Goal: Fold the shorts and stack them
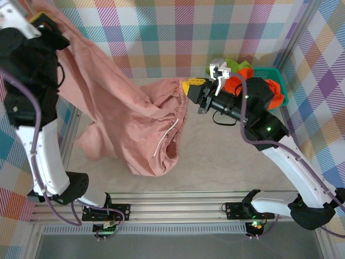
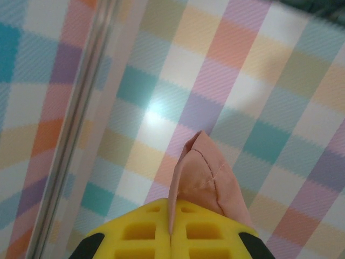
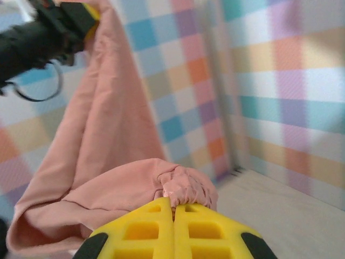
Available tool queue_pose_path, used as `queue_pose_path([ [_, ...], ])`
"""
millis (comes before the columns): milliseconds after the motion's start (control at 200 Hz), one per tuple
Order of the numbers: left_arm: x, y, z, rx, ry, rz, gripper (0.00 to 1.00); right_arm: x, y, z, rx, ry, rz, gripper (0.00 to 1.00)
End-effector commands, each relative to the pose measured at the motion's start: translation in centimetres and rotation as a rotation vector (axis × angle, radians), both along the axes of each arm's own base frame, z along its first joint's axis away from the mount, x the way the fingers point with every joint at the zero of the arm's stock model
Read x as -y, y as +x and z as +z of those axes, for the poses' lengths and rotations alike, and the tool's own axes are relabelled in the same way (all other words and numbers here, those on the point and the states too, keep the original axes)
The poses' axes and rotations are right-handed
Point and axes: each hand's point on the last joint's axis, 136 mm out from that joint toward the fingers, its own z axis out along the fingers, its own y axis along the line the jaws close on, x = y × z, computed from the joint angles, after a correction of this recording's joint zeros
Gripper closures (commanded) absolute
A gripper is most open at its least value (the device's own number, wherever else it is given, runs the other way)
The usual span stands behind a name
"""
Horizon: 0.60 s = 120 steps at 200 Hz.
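Currently the dusty pink shorts (image 1: 124, 113) hang in the air, stretched between the two arms above the left half of the table (image 1: 226, 162). Their lower folds droop down toward the table's left side. A white cord (image 1: 166, 137) dangles by the gathered waist opening.

The left gripper (image 1: 39, 19) is raised high at the far left. In the left wrist view its yellow fingers (image 2: 140, 232) are pressed together on a stitched corner of the pink cloth. The right gripper (image 1: 190, 86) sits lower, near the middle of the table. In its wrist view its jaws are clamped on the bunched, elastic waistband (image 3: 186, 189).

Behind the right arm, a teal mesh basket (image 1: 272, 73) stands at the far right of the table. The orange shorts (image 1: 234, 84) and the lime green shorts (image 1: 233, 65) are heaped in it, partly hidden by the arm. A pastel checked wall (image 1: 188, 38) closes the back and sides.
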Motion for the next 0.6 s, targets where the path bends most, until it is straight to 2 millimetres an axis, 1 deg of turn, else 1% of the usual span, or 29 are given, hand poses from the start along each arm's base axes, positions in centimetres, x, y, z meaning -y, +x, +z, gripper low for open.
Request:
queue_pose_path([
  [0,1.3,6.7,-5.6,-0.142,0.011,-0.058,1.0,2.2,6.3,-6.3,-0.101,-0.128,-0.24,1.0],
  [120,2.2,11.9,-11.3,-0.252,-0.003,-0.086,1.0,3.1,10.8,-11.8,-0.197,-0.181,-0.307,1.0],
  [225,2.7,16.2,-16.7,-0.35,-0.004,-0.092,1.0,4.8,14.9,-16.3,-0.316,-0.211,-0.385,1.0],
  [265,2.9,17.8,-18.9,-0.391,-0.011,-0.095,1.0,5.6,16.5,-17.9,-0.369,-0.203,-0.416,1.0],
  [335,3.5,20.3,-22.5,-0.454,-0.031,-0.116,1.0,6.5,18.9,-20.6,-0.447,-0.193,-0.452,0.99],
  [400,4.2,22.5,-25.6,-0.495,-0.061,-0.14,1.0,6.9,20.9,-22.5,-0.499,-0.188,-0.478,0.97],
  [410,4.4,22.9,-26.0,-0.5,-0.066,-0.148,1.0,6.9,21.2,-23.0,-0.509,-0.191,-0.481,0.96],
  [420,4.5,23.1,-26.1,-0.499,-0.069,-0.152,1.0,6.8,21.5,-23.2,-0.516,-0.191,-0.482,0.96],
  [435,4.7,23.7,-27.0,-0.511,-0.075,-0.16,1.0,6.8,21.9,-23.6,-0.527,-0.193,-0.486,0.95],
  [465,4.9,24.6,-27.9,-0.522,-0.086,-0.171,1.0,6.8,22.7,-24.2,-0.545,-0.194,-0.49,0.92],
  [505,5.3,25.7,-29.1,-0.536,-0.097,-0.182,1.0,6.6,23.8,-25.0,-0.566,-0.203,-0.497,0.86],
  [525,5.4,26.2,-29.9,-0.549,-0.103,-0.185,0.97,6.6,24.3,-25.4,-0.578,-0.209,-0.5,0.81],
  [535,5.4,26.4,-29.7,-0.544,-0.105,-0.186,0.95,6.5,24.5,-25.5,-0.581,-0.211,-0.501,0.79],
  [570,5.6,27.1,-30.4,-0.557,-0.108,-0.19,0.86,6.5,25.4,-26.0,-0.599,-0.219,-0.508,0.67],
  [580,5.6,27.3,-30.3,-0.557,-0.109,-0.193,0.85,6.5,25.6,-26.1,-0.606,-0.221,-0.512,0.65],
  [595,5.7,27.6,-30.8,-0.568,-0.113,-0.195,0.83,6.6,25.9,-26.2,-0.611,-0.221,-0.516,0.63],
])
